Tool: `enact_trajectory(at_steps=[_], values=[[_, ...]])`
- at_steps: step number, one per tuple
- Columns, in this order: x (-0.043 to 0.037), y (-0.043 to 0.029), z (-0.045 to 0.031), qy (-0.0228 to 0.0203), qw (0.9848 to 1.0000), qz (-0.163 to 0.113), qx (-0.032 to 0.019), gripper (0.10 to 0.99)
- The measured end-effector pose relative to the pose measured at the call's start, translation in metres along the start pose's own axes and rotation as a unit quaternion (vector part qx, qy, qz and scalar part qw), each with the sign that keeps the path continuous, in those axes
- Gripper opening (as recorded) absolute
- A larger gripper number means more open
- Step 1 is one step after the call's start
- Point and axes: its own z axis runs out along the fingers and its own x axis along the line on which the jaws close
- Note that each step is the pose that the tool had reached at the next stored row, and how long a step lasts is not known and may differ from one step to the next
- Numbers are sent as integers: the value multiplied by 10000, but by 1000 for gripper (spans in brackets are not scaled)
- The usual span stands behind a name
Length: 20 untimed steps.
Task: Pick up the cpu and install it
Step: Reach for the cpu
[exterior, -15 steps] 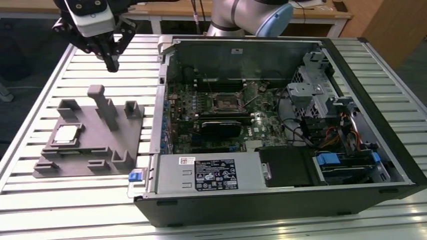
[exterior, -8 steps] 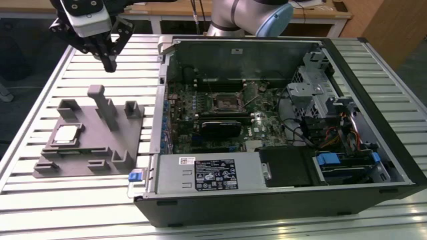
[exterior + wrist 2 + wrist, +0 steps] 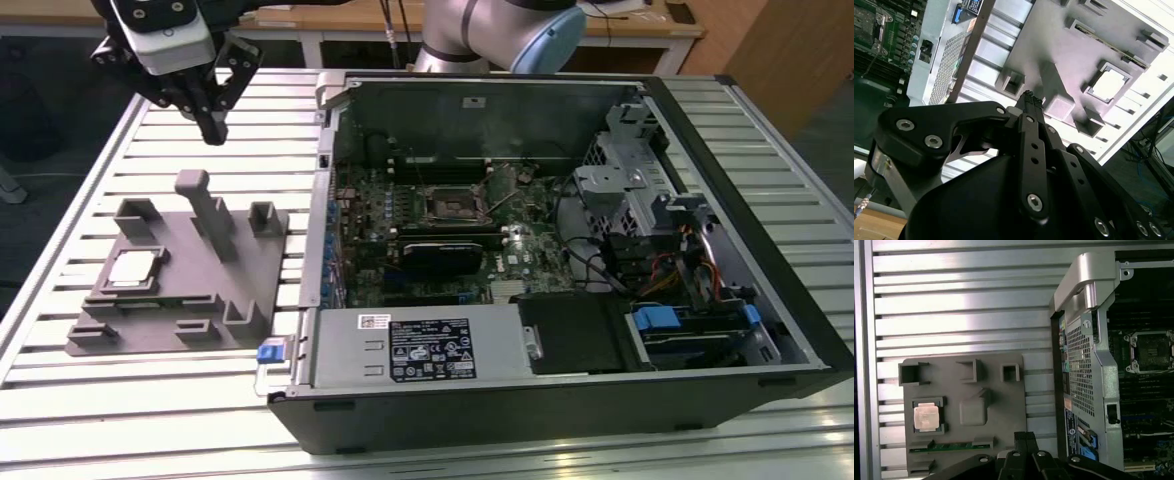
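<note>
The cpu [image 3: 134, 270] is a small silvery square chip lying flat in a recess on the grey plastic tray [image 3: 200, 290], at the exterior view's left. It also shows in both wrist views [image 3: 1108, 84] [image 3: 926, 416], set in the tray [image 3: 999, 405]. My gripper [image 3: 211, 128] hangs in the air above the far end of the tray, well clear of the chip. Its fingers [image 3: 1029, 100] are shut together with nothing between them. The dark square socket [image 3: 451, 204] sits on the motherboard inside the open computer case [image 3: 747, 330].
The tray has upright posts [image 3: 203, 205] and other slots, one holding a green strip [image 3: 949, 447]. The case's metal side wall [image 3: 1089, 340] rises between the tray and the motherboard. A black block [image 3: 447, 255] lies just below the socket. Everything rests on a slatted metal table [image 3: 134, 420].
</note>
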Motion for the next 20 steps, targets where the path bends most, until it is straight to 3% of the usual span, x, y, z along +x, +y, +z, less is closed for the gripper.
enact_trajectory(at_steps=[20], values=[[137, -11, 6, 0, 10000, 0, 0, 106]])
